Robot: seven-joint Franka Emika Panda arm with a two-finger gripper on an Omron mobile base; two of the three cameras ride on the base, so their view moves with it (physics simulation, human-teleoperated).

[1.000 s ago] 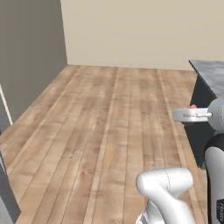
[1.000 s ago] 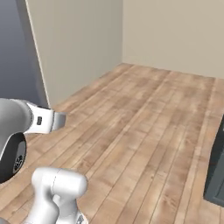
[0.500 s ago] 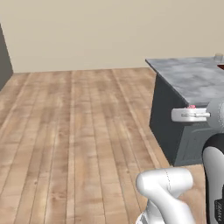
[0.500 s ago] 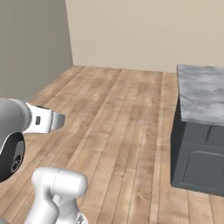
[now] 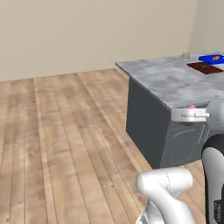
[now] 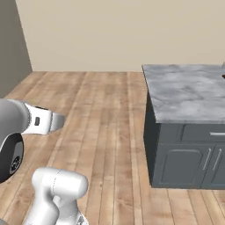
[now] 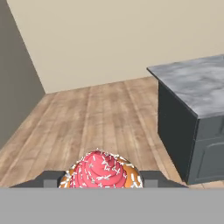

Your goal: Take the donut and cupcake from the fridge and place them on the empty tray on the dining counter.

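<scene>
A cupcake with pink-red frosting and white sprinkles sits between my gripper's two dark fingertips, and the gripper is shut on it. In the left base view the hand hangs in front of the dining counter, with a pink bit of the cupcake showing on top. Far back on that grey-white marble counter lies the dark brown tray. The same counter shows at the right of the right base view. The donut and the fridge are out of view.
A blue object lies beyond the tray. The counter's dark grey base has cabinet doors with handles. Wooden floor stretches to a beige wall. A grey panel stands at the far left.
The whole picture has swung, so the base has turned: the dining counter has come into view and grown larger. The cupcake stays in the gripper.
</scene>
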